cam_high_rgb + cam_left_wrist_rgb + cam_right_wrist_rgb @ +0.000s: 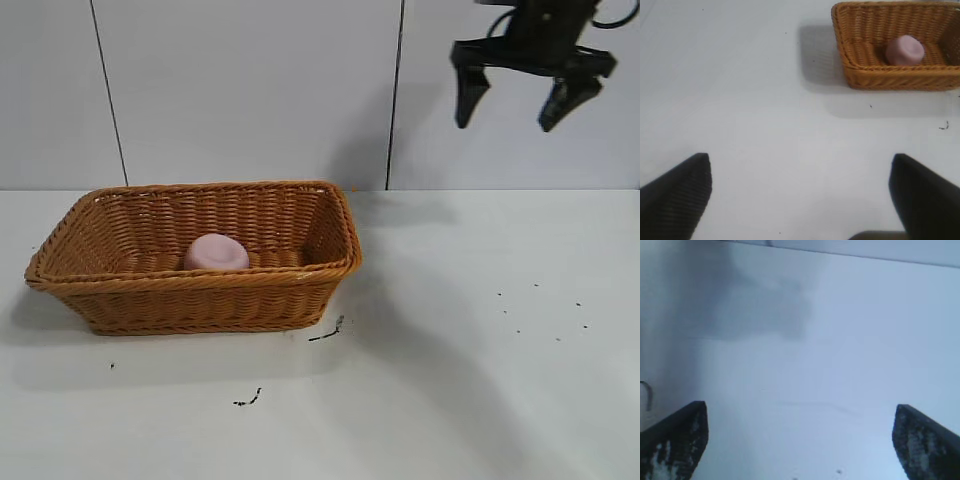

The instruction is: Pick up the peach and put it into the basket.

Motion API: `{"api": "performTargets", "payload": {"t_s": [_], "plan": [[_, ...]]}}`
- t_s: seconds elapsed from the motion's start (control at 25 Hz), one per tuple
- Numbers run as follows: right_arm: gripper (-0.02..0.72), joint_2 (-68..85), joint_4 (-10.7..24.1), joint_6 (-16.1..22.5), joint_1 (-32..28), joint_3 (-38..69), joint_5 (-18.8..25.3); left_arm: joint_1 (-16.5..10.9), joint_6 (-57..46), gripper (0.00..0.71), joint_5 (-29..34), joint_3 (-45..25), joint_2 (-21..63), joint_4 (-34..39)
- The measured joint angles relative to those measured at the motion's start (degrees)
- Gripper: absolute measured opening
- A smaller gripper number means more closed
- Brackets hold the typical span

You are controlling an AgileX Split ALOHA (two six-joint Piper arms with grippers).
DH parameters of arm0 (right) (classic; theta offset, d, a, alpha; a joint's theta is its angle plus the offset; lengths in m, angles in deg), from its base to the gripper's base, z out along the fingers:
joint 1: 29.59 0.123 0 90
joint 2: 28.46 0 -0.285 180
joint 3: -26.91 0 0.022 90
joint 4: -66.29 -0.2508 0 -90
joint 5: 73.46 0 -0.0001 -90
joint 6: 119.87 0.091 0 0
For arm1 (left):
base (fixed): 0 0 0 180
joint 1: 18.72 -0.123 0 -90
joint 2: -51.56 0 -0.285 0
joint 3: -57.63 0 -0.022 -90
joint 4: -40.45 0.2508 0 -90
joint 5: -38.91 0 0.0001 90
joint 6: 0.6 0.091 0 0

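Note:
The pale-pink peach (pixel 216 252) lies inside the orange-brown wicker basket (pixel 100 290) at the table's left. Both also show in the left wrist view, the peach (pixel 904 50) in the basket (pixel 855 55). My right gripper (pixel 516 108) hangs open and empty high above the table's back right, far from the basket; its own view shows only bare table between its fingers (pixel 677 440). My left gripper (pixel 800 190) is open and empty over bare table some way from the basket; it is out of the exterior view.
The white table (pixel 480 380) carries a few small dark marks (pixel 326 330) near the basket's front corner and specks at the right. A pale panelled wall stands behind.

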Motion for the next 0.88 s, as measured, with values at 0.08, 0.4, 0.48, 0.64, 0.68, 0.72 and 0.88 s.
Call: {"api": "performTargets", "payload": {"t_s": [0.08, 0.4, 0.48, 0.64, 0.68, 0.72, 0.88], "plan": [[0.696, 0.80, -0.27, -0.38, 0.00, 0.00, 0.04, 0.00, 0.00, 0.693, 0.00, 0.00, 0.00, 0.00], [0.696, 3.75, -1.40, -1.73, 0.00, 0.00, 0.11, 0.00, 0.00, 0.693, 0.00, 0.00, 0.00, 0.00], [0.696, 4.98, -2.18, -1.96, 0.00, 0.57, 0.11, 0.00, 0.00, 0.693, 0.00, 0.00, 0.00, 0.00], [0.696, 10.17, -3.77, -2.40, 0.00, 5.60, 0.05, 0.00, 0.00, 0.693, 0.00, 0.00, 0.00, 0.00], [0.696, 11.88, -3.92, -2.47, 0.00, 7.87, 0.05, 0.00, 0.00, 0.693, 0.00, 0.00, 0.00, 0.00], [0.696, 14.32, -4.05, -2.52, 0.00, 10.56, 0.00, 0.00, 0.00, 0.693, 0.00, 0.00, 0.00, 0.00], [0.696, 26.23, -3.99, -2.76, 0.00, 23.45, 0.00, 0.00, 0.00, 0.693, 0.00, 0.00, 0.00, 0.00]]}}
